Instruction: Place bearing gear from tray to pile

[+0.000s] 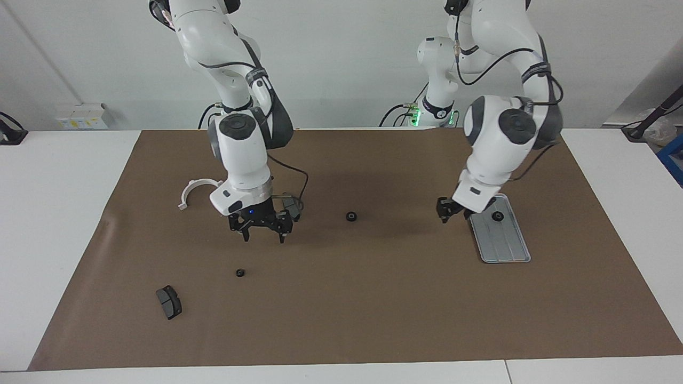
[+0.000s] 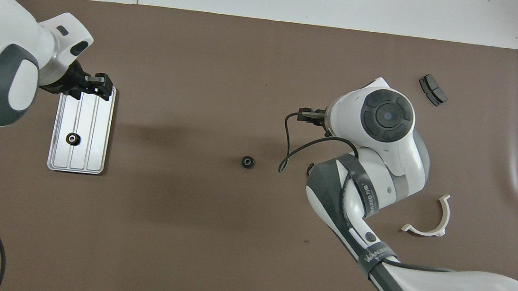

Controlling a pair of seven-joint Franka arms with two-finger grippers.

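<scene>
A silver tray point(image 1: 507, 248) point(image 2: 97, 149) lies toward the left arm's end of the mat, with one black bearing gear point(image 1: 497, 216) point(image 2: 72, 138) on it. A second gear point(image 1: 351, 216) point(image 2: 248, 162) rests on the mat's middle. A smaller gear point(image 1: 240, 273) lies by the pile: a white half-ring bracket point(image 1: 193, 188) point(image 2: 430, 219) and two dark brake pads point(image 1: 168, 302) point(image 1: 291, 205). My left gripper point(image 1: 452, 210) point(image 2: 100, 88) hangs open and empty over the tray's edge toward the middle. My right gripper point(image 1: 263, 234) point(image 2: 310, 116) hangs open and empty above the mat, over the spot between the smaller gear and one pad.
A brown mat point(image 1: 373, 320) covers the white table. A black cable point(image 2: 287, 153) loops from the right wrist over the mat. In the overhead view only one pad point(image 2: 432, 89) shows; the right arm covers the other.
</scene>
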